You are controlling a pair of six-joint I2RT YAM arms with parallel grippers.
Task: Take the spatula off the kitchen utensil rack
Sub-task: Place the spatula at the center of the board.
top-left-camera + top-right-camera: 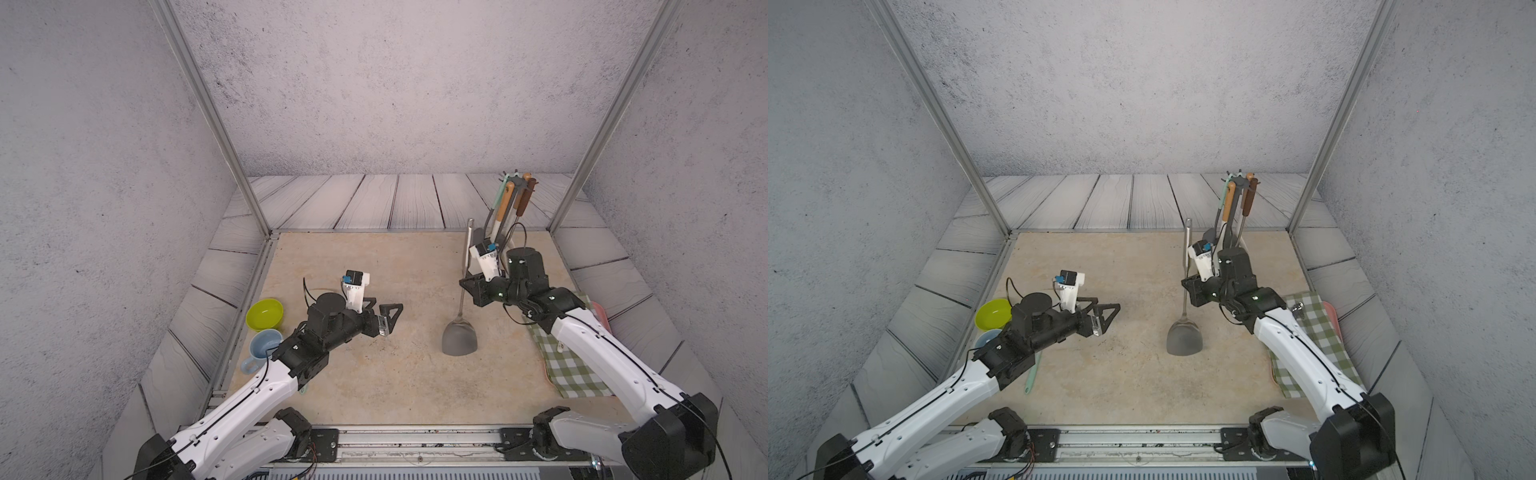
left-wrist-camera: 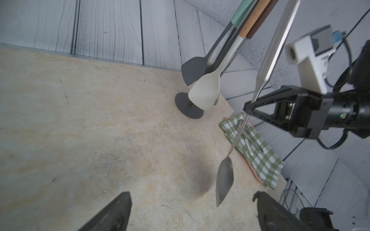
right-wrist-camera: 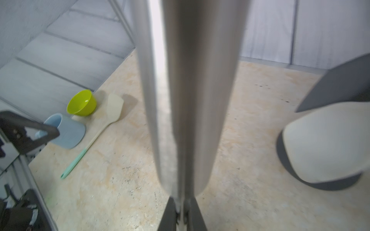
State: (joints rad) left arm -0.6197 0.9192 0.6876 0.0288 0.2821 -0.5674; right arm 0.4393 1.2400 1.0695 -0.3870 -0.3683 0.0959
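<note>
A steel spatula (image 1: 459,340) (image 1: 1185,338) hangs blade down over the middle right of the table, away from the kitchen utensil rack (image 1: 517,179) (image 1: 1239,181). My right gripper (image 1: 465,282) (image 1: 1185,284) is shut on its thin shaft, which the left wrist view (image 2: 248,109) and the right wrist view (image 3: 181,210) both show. The broad handle (image 3: 192,100) fills the right wrist view. The rack's round base (image 2: 186,108) stands at the back right and several utensils still hang from it. My left gripper (image 1: 380,308) (image 1: 1100,307) (image 2: 192,200) is open and empty, left of the blade (image 2: 225,178).
A green bowl (image 1: 264,313) and a blue mug (image 1: 262,347) sit at the table's left edge. A cream spatula with a mint handle (image 3: 114,112) (image 1: 1032,374) lies beside them. A green checked cloth (image 1: 569,365) (image 2: 258,148) with cutlery covers the right edge.
</note>
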